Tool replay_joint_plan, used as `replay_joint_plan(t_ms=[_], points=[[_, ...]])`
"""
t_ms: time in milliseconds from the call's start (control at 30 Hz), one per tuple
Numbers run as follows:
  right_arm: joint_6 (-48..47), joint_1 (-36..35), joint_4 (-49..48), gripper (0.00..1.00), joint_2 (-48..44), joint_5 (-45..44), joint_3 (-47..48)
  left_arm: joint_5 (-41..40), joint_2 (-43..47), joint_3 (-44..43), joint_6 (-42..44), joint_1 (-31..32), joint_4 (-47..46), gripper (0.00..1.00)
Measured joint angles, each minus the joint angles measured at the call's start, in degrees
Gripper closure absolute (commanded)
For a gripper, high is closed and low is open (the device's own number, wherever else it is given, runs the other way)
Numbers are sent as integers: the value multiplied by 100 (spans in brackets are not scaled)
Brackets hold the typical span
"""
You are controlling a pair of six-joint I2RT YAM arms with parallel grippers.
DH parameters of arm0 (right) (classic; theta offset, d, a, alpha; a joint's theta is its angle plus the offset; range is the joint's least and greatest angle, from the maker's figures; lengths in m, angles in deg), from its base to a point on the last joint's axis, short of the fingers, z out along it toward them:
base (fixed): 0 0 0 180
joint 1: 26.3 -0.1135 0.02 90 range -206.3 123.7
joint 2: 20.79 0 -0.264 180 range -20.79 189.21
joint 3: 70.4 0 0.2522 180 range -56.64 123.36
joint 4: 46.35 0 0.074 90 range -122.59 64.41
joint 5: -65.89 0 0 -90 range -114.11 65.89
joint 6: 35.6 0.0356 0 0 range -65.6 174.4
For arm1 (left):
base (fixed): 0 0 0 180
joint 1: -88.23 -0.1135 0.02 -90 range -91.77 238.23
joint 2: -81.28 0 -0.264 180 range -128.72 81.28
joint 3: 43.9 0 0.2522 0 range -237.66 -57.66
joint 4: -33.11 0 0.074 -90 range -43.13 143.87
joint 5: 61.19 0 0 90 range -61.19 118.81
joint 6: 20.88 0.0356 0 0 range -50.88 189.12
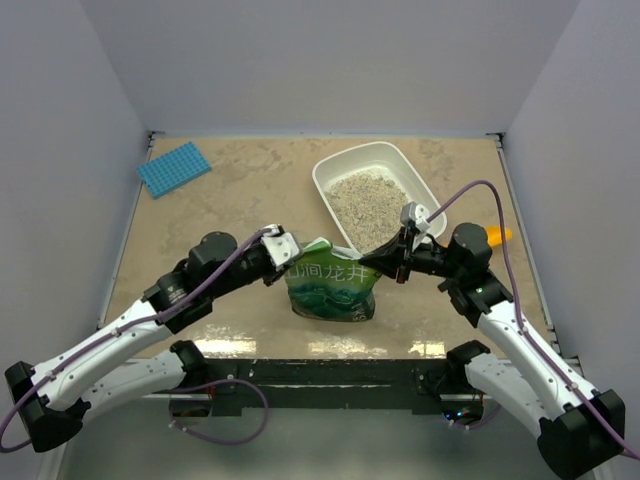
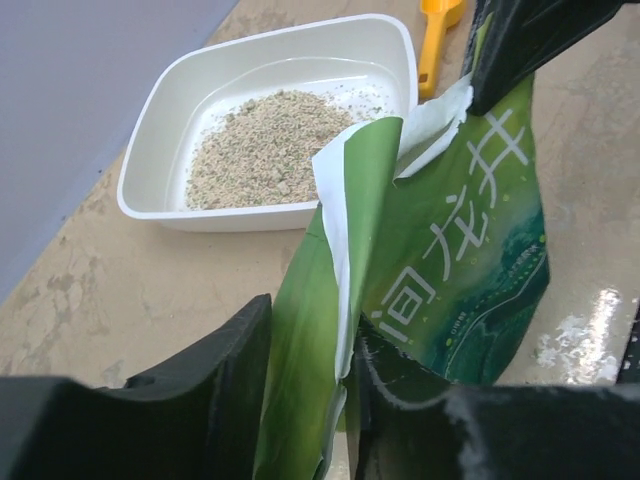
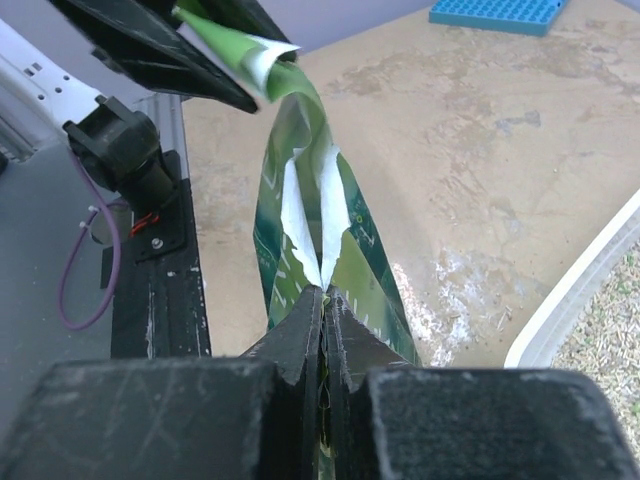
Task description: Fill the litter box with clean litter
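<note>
The white litter box (image 1: 330,172) stands at the back right of the table, with clean litter (image 1: 365,205) heaped in it. The left wrist view shows the litter box (image 2: 150,195) and the clean litter (image 2: 260,150) beyond the bag. A green pouch bag (image 1: 330,285) hangs between my grippers, in front of the box. My left gripper (image 1: 285,246) stands open around the bag's left top edge (image 2: 300,380); there is a gap on one side of the fold. My right gripper (image 3: 324,295) is shut on the bag's right top corner (image 3: 300,200).
An orange-yellow scoop (image 1: 498,235) lies right of the litter box, behind my right arm. A blue gridded mat (image 1: 173,168) lies at the back left corner. Grey walls close the table on three sides. The black mounting rail (image 1: 330,375) runs along the near edge.
</note>
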Motion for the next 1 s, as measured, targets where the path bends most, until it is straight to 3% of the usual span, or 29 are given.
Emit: replay_joint_plan(t_ms=[267,567,833,1000], points=[[83,2,284,100,-92,-275,-2,111,1025,254,-896,-7,101,40],[155,-2,356,100,-256,-332,-79,-356,1878,1054,-1624,-13,-7,28],[234,-4,514,100,-533,-339,-179,-1088,1891,1585,-2109,-35,-258,27],[319,-9,514,100,-640,-339,-251,-1104,1482,1670,-2262,-291,-647,28]])
